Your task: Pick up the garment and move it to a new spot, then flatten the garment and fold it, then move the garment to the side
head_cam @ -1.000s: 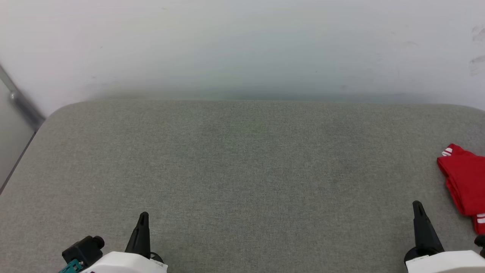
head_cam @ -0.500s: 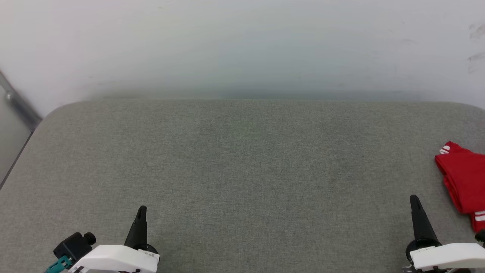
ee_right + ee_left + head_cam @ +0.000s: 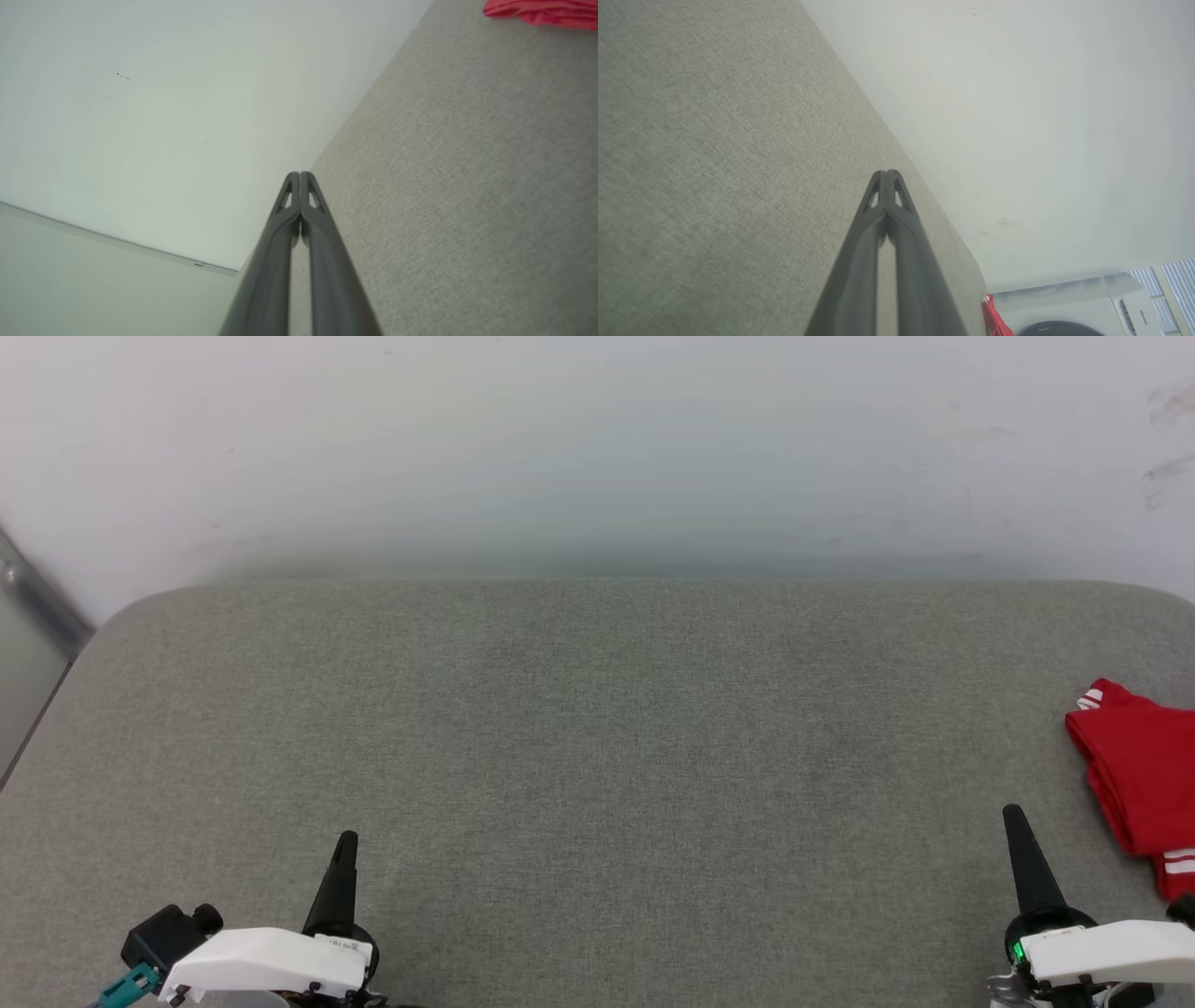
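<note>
Garment (image 3: 1134,770) lies apart | left hand (image 3: 345,841) closed, empty | right hand (image 3: 1012,815) likewise

A grey fabric-covered worktop (image 3: 597,728) with rounded corners is set against a plain white wall (image 3: 597,448) faintly marked with scuffs, a slanting metal rail (image 3: 37,607) is seen at the left, and a white washing machine (image 3: 1069,303) is glimpsed beside slatted window blinds (image 3: 1174,280).

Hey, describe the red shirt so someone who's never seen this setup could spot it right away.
Start at the wide grey fabric surface below the pale wall. Go to its right edge, past the right gripper. The garment lies there: the only bright red thing, with white stripes on its trim.
</note>
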Controlling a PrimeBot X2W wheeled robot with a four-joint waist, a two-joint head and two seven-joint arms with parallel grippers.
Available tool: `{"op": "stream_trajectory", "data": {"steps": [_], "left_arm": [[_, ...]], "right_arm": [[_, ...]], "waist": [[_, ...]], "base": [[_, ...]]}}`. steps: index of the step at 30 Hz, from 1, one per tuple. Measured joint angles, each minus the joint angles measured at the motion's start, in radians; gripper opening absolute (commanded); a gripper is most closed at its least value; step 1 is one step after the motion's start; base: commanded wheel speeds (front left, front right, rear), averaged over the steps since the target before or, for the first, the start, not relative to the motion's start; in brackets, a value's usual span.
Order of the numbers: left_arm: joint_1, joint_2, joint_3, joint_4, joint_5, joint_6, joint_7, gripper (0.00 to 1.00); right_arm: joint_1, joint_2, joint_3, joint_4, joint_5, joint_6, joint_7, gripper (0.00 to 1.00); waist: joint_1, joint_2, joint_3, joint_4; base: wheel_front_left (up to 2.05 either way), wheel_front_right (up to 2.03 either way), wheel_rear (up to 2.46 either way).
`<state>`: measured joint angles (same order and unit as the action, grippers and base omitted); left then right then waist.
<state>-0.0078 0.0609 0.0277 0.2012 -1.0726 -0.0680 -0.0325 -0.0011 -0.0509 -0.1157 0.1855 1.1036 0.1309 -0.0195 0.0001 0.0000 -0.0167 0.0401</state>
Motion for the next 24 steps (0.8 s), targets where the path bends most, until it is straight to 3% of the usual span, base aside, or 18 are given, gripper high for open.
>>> {"op": "stream_trajectory", "data": {"steps": [24], "left_arm": [[-0.041,0.0,0.032,0.019,-0.244,-0.029,0.06,0.0]], "right_arm": [[-0.044,0.0,0.0,0.026,0.225,0.0,0.061,0.0]], "waist": [[-0.0001,0.0,0.008,-0.015]], "base": [[0.0,0.0,0.0]]}}
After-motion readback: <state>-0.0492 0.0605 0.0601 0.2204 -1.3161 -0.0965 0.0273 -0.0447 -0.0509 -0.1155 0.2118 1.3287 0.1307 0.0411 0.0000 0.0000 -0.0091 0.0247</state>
